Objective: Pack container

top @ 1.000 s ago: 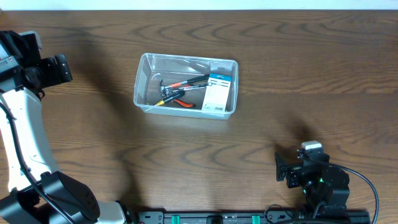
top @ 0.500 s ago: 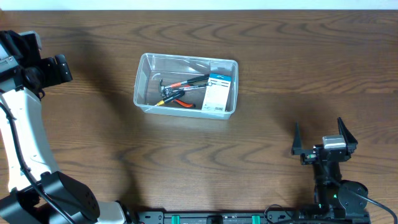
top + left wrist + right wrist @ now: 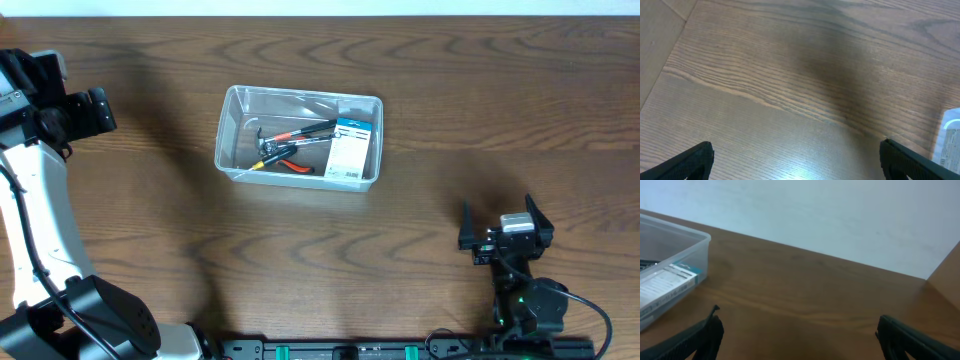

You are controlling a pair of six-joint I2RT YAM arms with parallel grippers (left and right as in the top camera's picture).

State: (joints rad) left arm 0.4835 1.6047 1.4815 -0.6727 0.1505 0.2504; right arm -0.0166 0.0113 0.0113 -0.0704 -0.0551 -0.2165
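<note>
The clear plastic container (image 3: pixel 230 105) stands on the wooden table, left of centre. Inside lie pliers with red-orange handles (image 3: pixel 292 140) and a flat white-and-blue box (image 3: pixel 349 148). In the right wrist view the container (image 3: pixel 700 242) sits at the left edge with the box (image 3: pixel 667 282) inside it. My right gripper (image 3: pixel 496 222) is open and empty near the front right of the table, and it also shows in the right wrist view (image 3: pixel 800 330). My left gripper (image 3: pixel 800 157) is open and empty over bare table at the far left (image 3: pixel 88 110).
The table's far edge meets a pale wall in the right wrist view (image 3: pixel 815 255). The table's left edge shows in the left wrist view (image 3: pixel 670 45). A corner of the container shows at the right edge of the left wrist view (image 3: pixel 952 137).
My right gripper tilted up from pointing steeply down to pointing level, away from the front edge, rose, then settled slightly lower and to the left. The left arm and the container have not moved.
</note>
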